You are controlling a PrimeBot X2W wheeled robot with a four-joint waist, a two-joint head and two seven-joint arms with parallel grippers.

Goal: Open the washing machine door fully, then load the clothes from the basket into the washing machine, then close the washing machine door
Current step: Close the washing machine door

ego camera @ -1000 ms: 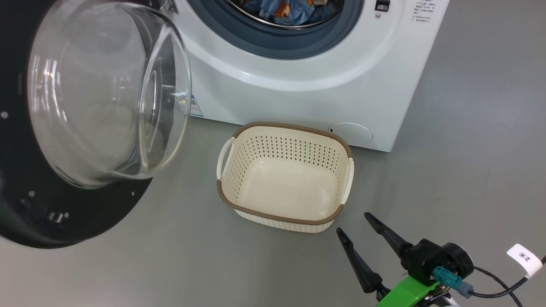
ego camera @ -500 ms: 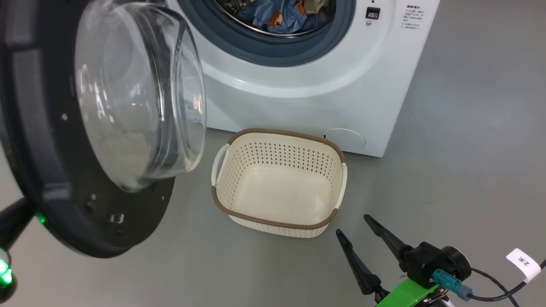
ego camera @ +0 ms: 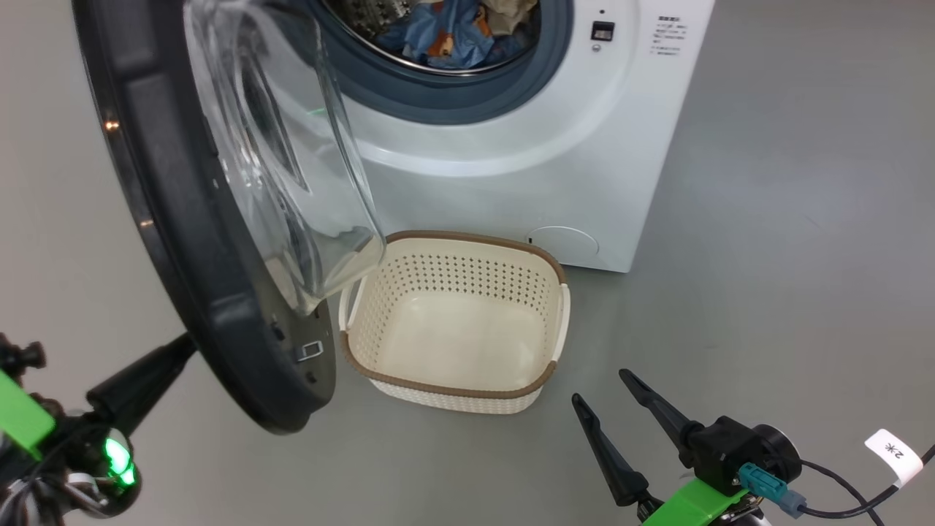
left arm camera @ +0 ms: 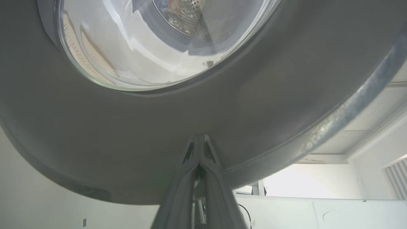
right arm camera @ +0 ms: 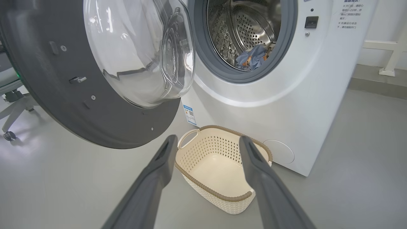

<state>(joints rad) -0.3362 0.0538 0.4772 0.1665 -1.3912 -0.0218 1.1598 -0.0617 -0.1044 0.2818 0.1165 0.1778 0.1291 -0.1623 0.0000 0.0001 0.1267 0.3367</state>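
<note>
Door first: the washing machine door (ego camera: 168, 219) stands partway open, hinged on the machine's left side and turned nearly edge-on to the head view. The left gripper (ego camera: 186, 343) sits on its outer side. In the left wrist view its jaws are pressed together with nothing between them, and the tips of the left gripper (left arm camera: 198, 143) meet the door's (left arm camera: 127, 143) dark outer face below the window, seemingly touching it.

The right gripper (ego camera: 600, 386) hangs over the grey floor (ego camera: 767, 256) just beside the near right corner of the basket (ego camera: 445, 383). Its jaws are spread wide and hold nothing, and they point toward the basket and the washing machine (ego camera: 511, 183).

The door is a wide black ring around a clear glass bowl (ego camera: 292, 161), which bulges toward the drum opening. In the right wrist view the door (right arm camera: 47, 79) hangs above and to the left of the basket (right arm camera: 216, 190), apart from it.

The basket is cream with perforated walls, a brown rim and white side handles. It sits upright on the floor right before the machine's front, its long axis running along that front, its smooth bottom in plain view.

The clothes (ego camera: 445, 33), blue cloth with orange-brown prints and a cream piece beside it, lie inside the steel drum, behind the grey-blue gasket (right arm camera: 203, 54).
</note>
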